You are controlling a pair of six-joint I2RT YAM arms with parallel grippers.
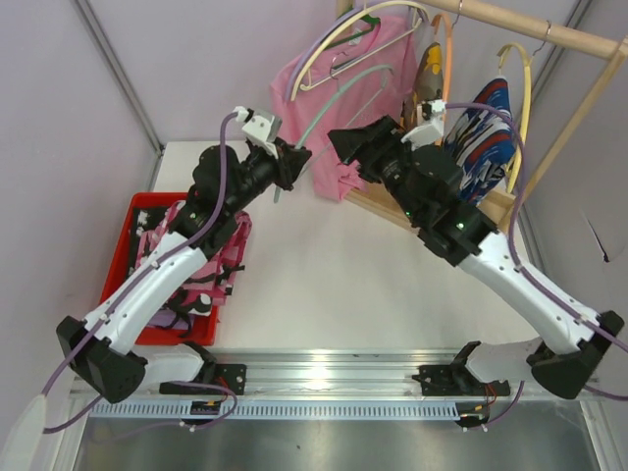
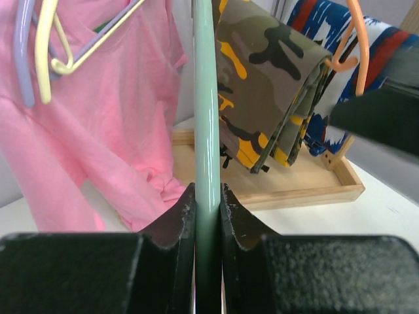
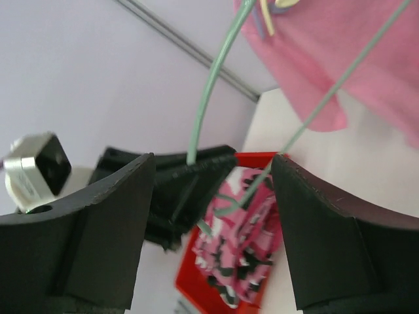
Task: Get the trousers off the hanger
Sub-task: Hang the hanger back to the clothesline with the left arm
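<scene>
- Left gripper [image 2: 207,216]: clenched on the thicker shoulder of the green hanger [image 2: 207,98], which runs straight up between the jaws. No cloth hangs on the part I can see.
- Right gripper [image 3: 211,167]: released, fingers wide apart, nothing between them. It hovers near the hem of the pink T-shirt [image 2: 98,124].
- Pink camouflage trousers [image 3: 239,235]: lying in the red bin [image 1: 120,257] at the left of the table, with part of them draped over the bin's inner edge.
- Olive camouflage trousers [image 2: 268,78] and blue print trousers [image 1: 486,132]: hanging under the wooden rail [image 1: 530,29], above the wooden base [image 2: 314,190].
- Judgement: one pair is done and two are left to take off.
- Cannot tell whether the green hanger's hook is on the rail; it disappears among the T-shirt's hangers.
- Risk: if the left arm pulls the green hanger away, the hook may catch those neighbouring hangers and drag the T-shirt down.
- Risk: the hanger is smooth, so it may twist or slide in the jaws.
- Risk: the right gripper is close to the T-shirt and could pinch that instead of trousers.
- Risk: the draped pink pair may slide out of the bin if an arm brushes it.
</scene>
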